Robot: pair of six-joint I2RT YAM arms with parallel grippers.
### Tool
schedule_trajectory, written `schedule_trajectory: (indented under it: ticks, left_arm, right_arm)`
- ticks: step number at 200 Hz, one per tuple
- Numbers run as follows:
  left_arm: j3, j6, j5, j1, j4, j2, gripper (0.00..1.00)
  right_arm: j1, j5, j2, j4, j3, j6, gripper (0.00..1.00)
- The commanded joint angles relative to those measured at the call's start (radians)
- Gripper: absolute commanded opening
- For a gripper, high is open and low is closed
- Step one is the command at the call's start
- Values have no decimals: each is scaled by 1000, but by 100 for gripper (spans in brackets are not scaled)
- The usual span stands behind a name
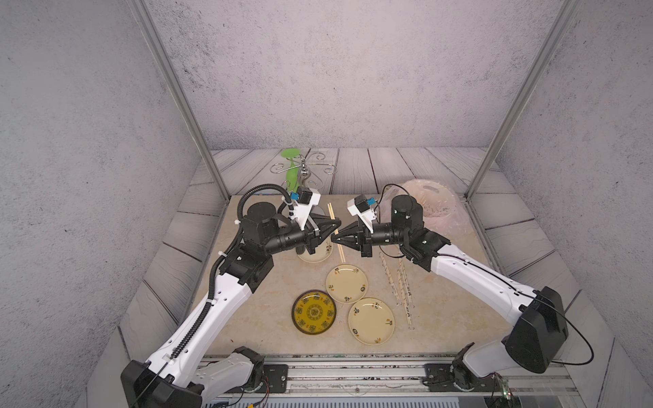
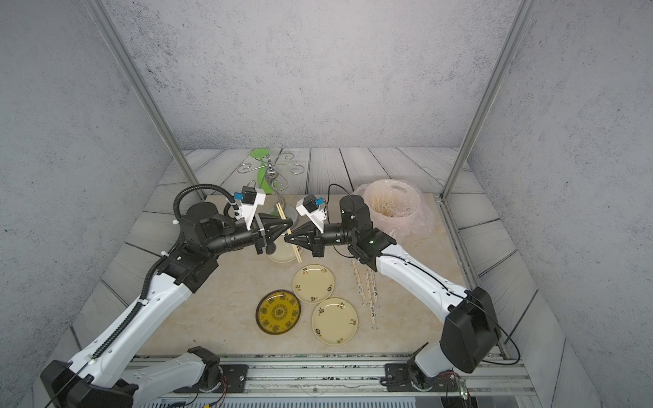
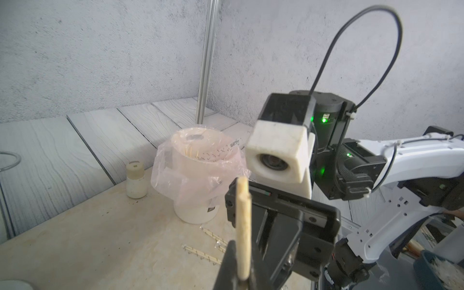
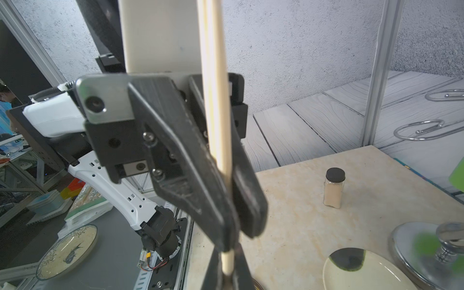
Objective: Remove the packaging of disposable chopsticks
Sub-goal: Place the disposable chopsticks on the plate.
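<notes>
Two thin, straight, pale wooden chopsticks sit pressed together.

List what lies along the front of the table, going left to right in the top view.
Dark yellow plate → nearest cream plate → wrapped chopsticks. The second cream plate overlaps both plates sideways, so it is left out.

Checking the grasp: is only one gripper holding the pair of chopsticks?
No, in a top view the left gripper and the right gripper are both shut on the chopsticks from opposite sides.
</notes>
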Motion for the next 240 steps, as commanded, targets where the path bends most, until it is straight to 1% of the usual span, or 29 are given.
schedule_trajectory:
  ticks: [1,13,32,40,61,76,96,113,139,190,212,240]
  left_arm:
    - [7,42,-40,5,24,-10,0]
    - [7,41,-65,5,19,-15,0]
    - [0,43,-151,7,12,-34,0]
    - [-10,46,-198,10,13,-45,8]
    - [-23,53,-319,14,4,-64,24]
    - [-19,50,-358,20,-8,-63,36]
    - [-22,41,-384,22,-11,-62,50]
    - [-21,33,-406,22,-15,-59,57]
    - [-19,31,-473,24,-30,-62,62]
    - [-15,18,-611,45,-67,-68,62]
    - [-17,18,-646,53,-71,-64,62]
    - [-16,20,-672,62,-79,-51,62]
  right_arm:
    - [5,-13,-15,22,-14,56,0]
    - [4,6,-17,20,-9,74,0]
    - [5,25,-8,-16,17,94,0]
    - [5,36,-4,-25,24,108,0]
    - [5,53,12,-62,34,134,0]
    - [7,60,30,-56,26,173,0]
    - [17,61,59,-45,26,222,0]
    - [28,64,85,-34,27,262,0]
    - [38,70,121,-38,39,298,0]
    - [47,75,185,-53,72,355,0]
    - [46,70,204,-57,80,393,0]
    - [46,53,231,-44,83,474,0]
